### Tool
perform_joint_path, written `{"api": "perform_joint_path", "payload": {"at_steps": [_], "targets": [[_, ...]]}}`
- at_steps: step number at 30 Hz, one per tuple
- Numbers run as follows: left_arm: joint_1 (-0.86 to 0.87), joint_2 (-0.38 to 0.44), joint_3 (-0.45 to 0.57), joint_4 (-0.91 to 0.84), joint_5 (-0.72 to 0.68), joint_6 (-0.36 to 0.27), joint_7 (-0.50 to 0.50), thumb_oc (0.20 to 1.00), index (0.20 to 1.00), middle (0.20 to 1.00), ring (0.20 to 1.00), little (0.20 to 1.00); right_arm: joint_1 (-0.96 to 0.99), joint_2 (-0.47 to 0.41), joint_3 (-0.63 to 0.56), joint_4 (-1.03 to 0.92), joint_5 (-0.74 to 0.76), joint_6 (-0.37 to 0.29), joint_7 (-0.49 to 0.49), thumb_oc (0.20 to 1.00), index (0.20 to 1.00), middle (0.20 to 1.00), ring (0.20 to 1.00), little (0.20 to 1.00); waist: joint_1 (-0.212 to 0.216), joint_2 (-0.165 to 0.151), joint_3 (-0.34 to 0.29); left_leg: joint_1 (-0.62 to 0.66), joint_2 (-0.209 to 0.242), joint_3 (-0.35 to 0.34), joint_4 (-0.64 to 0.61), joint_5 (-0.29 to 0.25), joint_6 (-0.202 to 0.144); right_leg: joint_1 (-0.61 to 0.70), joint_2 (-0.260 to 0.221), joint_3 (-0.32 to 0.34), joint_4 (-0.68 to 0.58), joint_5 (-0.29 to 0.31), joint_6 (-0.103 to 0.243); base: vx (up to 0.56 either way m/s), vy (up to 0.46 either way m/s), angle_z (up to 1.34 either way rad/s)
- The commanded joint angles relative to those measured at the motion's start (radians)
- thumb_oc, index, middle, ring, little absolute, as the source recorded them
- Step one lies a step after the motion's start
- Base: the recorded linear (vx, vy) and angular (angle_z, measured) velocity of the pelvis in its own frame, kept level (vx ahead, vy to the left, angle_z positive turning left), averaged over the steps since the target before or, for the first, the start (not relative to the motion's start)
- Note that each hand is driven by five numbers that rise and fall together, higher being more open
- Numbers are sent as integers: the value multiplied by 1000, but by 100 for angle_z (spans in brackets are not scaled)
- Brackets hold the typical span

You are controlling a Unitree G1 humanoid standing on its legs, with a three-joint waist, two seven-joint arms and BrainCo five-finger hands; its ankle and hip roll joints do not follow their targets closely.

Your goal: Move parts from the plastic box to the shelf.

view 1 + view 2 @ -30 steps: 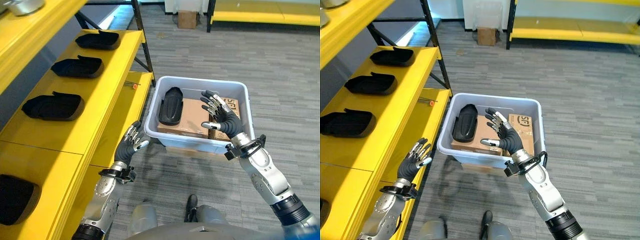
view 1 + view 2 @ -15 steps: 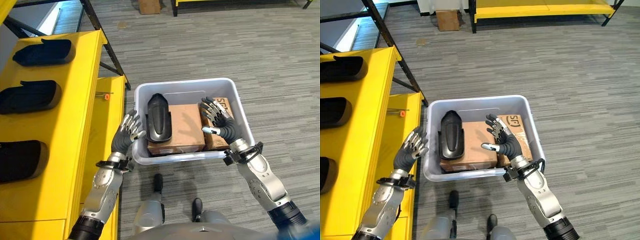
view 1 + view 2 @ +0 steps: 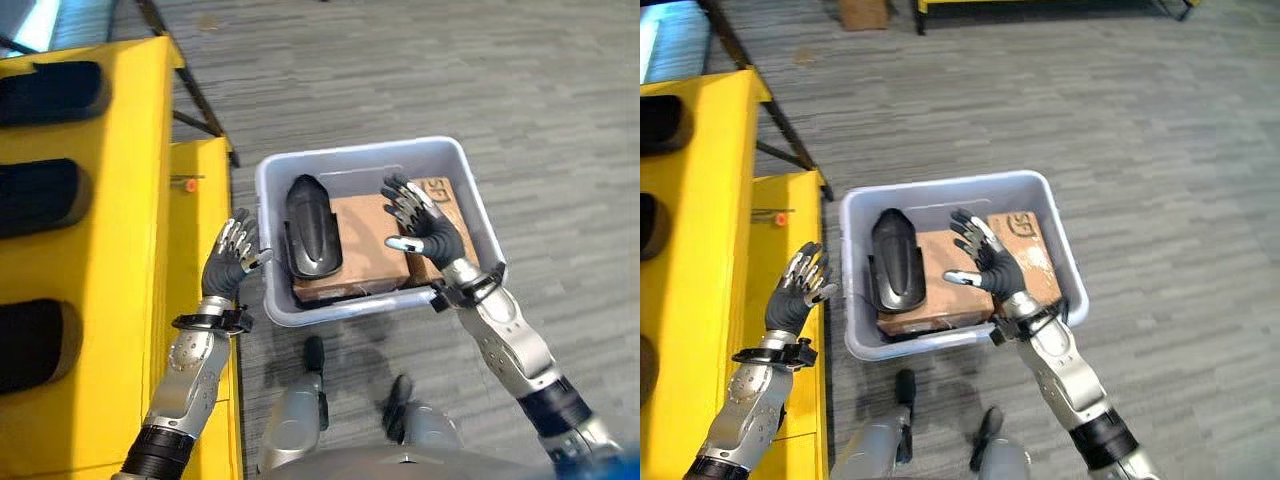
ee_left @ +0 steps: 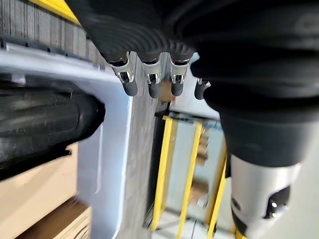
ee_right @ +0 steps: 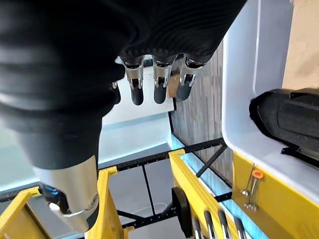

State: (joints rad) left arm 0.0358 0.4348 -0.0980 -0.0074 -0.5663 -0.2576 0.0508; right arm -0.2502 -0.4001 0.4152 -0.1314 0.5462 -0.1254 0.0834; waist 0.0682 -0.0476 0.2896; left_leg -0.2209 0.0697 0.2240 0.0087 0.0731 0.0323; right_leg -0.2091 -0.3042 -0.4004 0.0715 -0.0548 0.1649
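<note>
grey striped carpet floor [image 3: 1160, 150], small orange-tipped tool [image 3: 189, 185] on the yellow ledge

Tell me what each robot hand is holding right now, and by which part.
Nothing is held. The left robot hand is open beside the plastic box, and the right robot hand is open above the cardboard boxes. The black part lies untouched.

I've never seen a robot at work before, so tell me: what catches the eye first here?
A pale grey plastic box on the striped grey floor holds a glossy black moulded part lying on brown cardboard boxes. The right hand hovers open above the cardboard, and the left hand is open outside the box, beside a bright yellow shelf carrying more black parts.
</note>
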Motion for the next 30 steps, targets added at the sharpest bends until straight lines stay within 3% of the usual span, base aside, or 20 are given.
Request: {"api": "perform_joint_path", "payload": {"at_steps": [1, 2, 4, 5, 10, 16, 22, 30], "targets": [[-52, 46, -2, -94, 45, -74, 11, 1000, 1000, 1000, 1000, 1000, 17, 31, -33, -93, 17, -51, 5, 1000, 1000, 1000, 1000, 1000, -2, -66, 16, 8, 77, -53, 123, -127, -63, 20, -34, 91, -70, 183, 22, 37, -226, 31], [-80, 29, -29, -88, 62, -80, 9, 1000, 1000, 1000, 1000, 1000, 39, 19, -37, -116, 49, -57, 11, 1000, 1000, 1000, 1000, 1000, -20, -68, 13, 6, 96, -69, 87, -89, -91, 12, -10, 97, -55, 169, 8, 38, -245, 68], [-84, 21, -33, -82, 72, -81, 14, 1000, 1000, 1000, 1000, 1000, 44, 16, -38, -121, 54, -59, 14, 1000, 1000, 1000, 1000, 1000, -27, -65, 11, 11, 103, -73, 68, -77, -100, 15, -7, 76, -57, 173, 9, 50, -240, 64], [-107, 9, -49, -64, 75, -78, 22, 1000, 1000, 1000, 1000, 1000, 54, 8, -40, -123, 69, -62, 13, 1000, 1000, 1000, 1000, 1000, -41, -59, 11, 25, 131, -70, 30, -50, -117, 19, -1, 44, -50, 168, 11, 45, -210, 28], [-150, -8, -63, -14, 103, -80, 52, 1000, 1000, 1000, 1000, 1000, 77, -7, -49, -129, 94, -72, 5, 1000, 1000, 1000, 1000, 1000, -71, -52, 21, 37, 180, -41, -50, 8, -146, -21, 45, 45, -45, 152, 1, 37, -167, -13], [-208, -22, -49, 53, 154, -89, 126, 1000, 1000, 1000, 1000, 1000, 77, -6, -49, -134, 104, -80, -13, 1000, 1000, 1000, 1000, 1000, -93, -61, 33, 39, 207, 1, -92, 30, -162, -73, 76, 71, -58, 162, -1, 25, -65, -18], [-300, -15, 1, 122, 261, -111, 275, 1000, 1000, 1000, 1000, 1000, 70, -3, -58, -146, 108, -105, -45, 1000, 1000, 1000, 1000, 1000, -118, -84, 61, 11, 216, 32, -95, 32, -173, -139, 92, 105, -69, 183, -2, 12, -15, -16], [-400, 12, 65, 155, 367, -125, 439, 1000, 1000, 1000, 1000, 1000, 51, -6, -56, -139, 120, -132, -70, 1000, 1000, 1000, 1000, 1000, -130, -116, 111, -29, 214, 23, -90, 33, -177, -171, 91, 107, -70, 189, -5, -2, -5, -7]]}}
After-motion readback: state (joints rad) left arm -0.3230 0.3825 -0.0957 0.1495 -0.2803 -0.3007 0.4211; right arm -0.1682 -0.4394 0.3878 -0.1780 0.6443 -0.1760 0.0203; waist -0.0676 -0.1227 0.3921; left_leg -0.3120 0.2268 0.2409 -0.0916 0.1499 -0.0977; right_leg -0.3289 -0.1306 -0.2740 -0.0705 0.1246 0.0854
